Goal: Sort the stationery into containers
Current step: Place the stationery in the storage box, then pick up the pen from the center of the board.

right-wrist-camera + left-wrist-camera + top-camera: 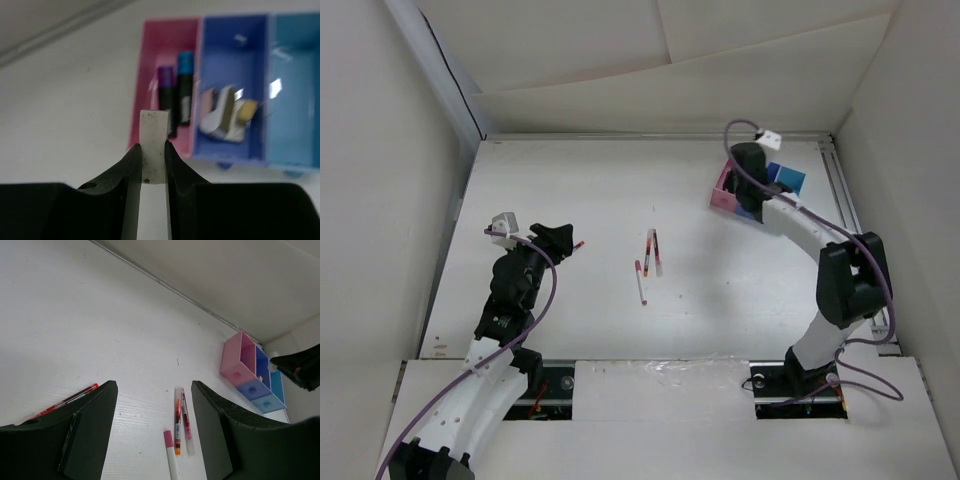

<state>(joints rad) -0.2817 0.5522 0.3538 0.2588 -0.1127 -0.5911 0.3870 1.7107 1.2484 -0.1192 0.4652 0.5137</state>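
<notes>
My right gripper (152, 147) is shut on a small white eraser block (153, 125) and hovers over the three-bin tray (724, 196), above the pink bin's (145, 90) near edge. The pink bin holds a purple highlighter (165, 97) and a blue highlighter (185, 85). The dark blue bin (235, 45) holds small eraser-like blocks (225, 119). The cyan bin (295, 85) looks empty. My left gripper (154, 390) is open and high over the table at the left (558, 238). Three pens (178, 419) lie ahead between its fingers, mid-table (651, 252). A red pen (65, 401) lies just outside its left finger.
White walls enclose the table on the left, back and right. A metal rail (848, 215) runs along the right edge beside the tray. Purple cables (548, 290) loop along both arms.
</notes>
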